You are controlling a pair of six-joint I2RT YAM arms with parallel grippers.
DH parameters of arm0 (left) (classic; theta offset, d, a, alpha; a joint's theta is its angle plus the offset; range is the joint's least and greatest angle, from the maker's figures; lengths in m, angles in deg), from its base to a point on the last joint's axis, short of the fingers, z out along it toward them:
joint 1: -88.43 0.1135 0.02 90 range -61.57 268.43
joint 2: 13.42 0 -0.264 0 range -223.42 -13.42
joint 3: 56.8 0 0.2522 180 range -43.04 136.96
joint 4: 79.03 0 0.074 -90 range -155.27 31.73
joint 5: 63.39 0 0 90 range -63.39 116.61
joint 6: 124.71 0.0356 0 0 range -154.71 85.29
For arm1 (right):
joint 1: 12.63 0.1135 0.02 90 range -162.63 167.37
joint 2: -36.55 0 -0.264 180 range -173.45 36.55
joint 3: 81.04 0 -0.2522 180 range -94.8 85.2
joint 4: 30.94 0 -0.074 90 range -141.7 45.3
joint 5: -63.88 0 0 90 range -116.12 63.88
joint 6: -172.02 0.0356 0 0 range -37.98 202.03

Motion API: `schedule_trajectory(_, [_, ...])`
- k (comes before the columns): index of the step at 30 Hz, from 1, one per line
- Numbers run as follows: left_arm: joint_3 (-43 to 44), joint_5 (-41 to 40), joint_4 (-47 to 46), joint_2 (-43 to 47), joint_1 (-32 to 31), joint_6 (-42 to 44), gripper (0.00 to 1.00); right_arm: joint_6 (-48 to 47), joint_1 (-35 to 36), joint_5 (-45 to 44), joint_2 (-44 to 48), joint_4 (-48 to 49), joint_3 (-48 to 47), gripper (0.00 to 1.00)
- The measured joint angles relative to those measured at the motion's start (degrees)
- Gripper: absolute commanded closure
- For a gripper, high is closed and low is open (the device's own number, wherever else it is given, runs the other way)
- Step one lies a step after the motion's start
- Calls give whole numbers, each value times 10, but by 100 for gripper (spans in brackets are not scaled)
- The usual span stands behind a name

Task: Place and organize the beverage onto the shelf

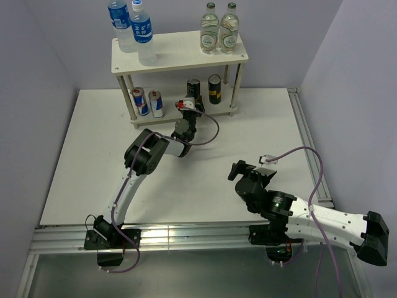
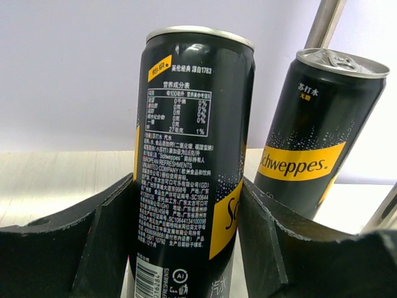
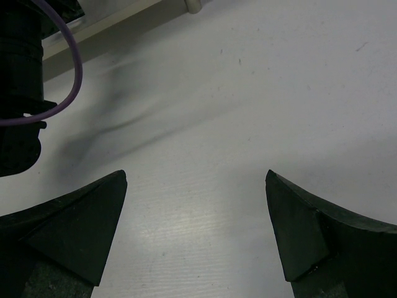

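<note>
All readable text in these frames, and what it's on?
"Schweppes." yellow band, far dark can.
"苏打水" same can, above the band.
"EUROPEAN REFRESHMENTS UNLIMITED COMPANY" back panel, near dark can; other print there only partly readable.
"1783" top line, same can.
Water bottles, green-capped bottles, blue-and-silver cans: labels too small to read.

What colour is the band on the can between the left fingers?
Yellow, on a black Schweppes can; left wrist view shows it best.
</note>
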Motion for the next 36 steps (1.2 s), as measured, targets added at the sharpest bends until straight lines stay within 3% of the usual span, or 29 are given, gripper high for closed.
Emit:
schedule_trajectory(8, [-73,3,6,51,-4,-12,100,0,0,0,4,0,0,0])
schedule_trajectory(14, [-273,35,80,175,-20,-27,100,-5,0,0,33,2,0,0])
schedule_trajectory(18, [-401,76,150,304,-29,-59,100,-41,0,26,58,29,0,0])
schedule_trajectory(22, [-451,154,222,499,-29,-106,100,-118,1,139,71,97,0,0])
schedule_trajectory(26, [-424,227,349,671,-29,-170,100,-178,1,272,65,133,-24,0])
schedule_trajectory(30, [-409,309,430,769,-29,-223,100,-224,1,386,73,165,-66,0])
schedule_trajectory(36, [-475,394,524,851,-30,-270,100,-276,1,493,72,192,-166,0])
